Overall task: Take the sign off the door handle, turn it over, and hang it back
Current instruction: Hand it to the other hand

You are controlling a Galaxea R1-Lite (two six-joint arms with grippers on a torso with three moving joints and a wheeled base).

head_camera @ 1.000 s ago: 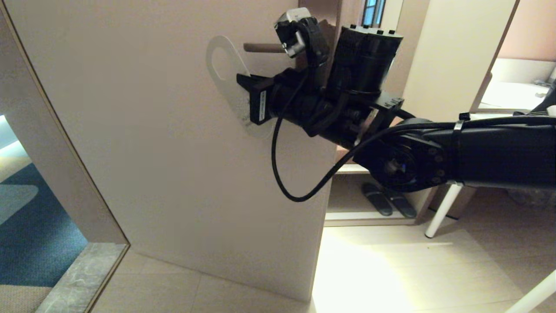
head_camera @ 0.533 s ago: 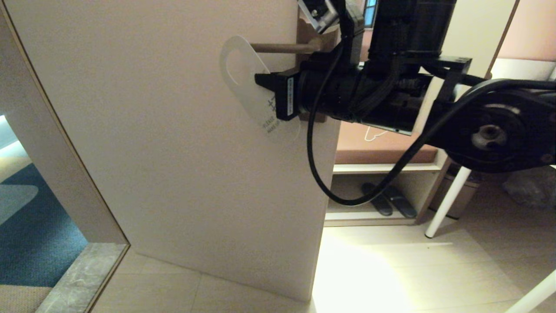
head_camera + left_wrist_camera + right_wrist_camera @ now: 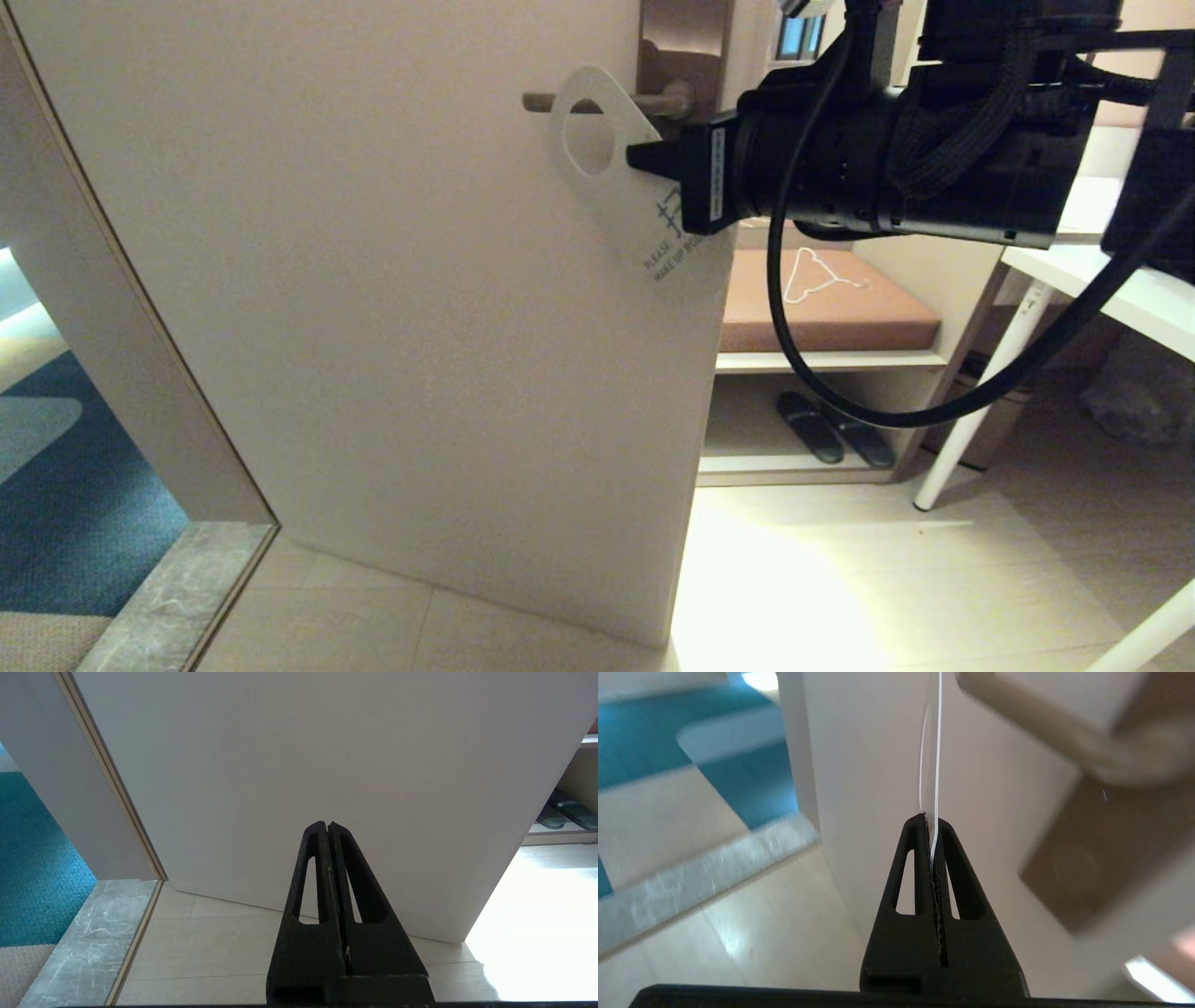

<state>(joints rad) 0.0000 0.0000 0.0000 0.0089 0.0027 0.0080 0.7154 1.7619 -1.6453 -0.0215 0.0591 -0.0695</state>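
left gripper (image 3: 329,826): parked low facing the door (image 3: 373,280), well below the handle, fingers pressed together on nothing.

sign (image 3: 635,205): off-white "make up room" face showing, tilted, its oval hole right at the tip of the handle (image 3: 597,103). Can't tell if it's actually threaded on.

handling: looks like a thin, light, bendy card, probably slick. I'd pinch it by the edge mid-body, away from the hole.

right gripper (image 3: 644,157): just below the handle, clamped on the sign's edge beside the hole.
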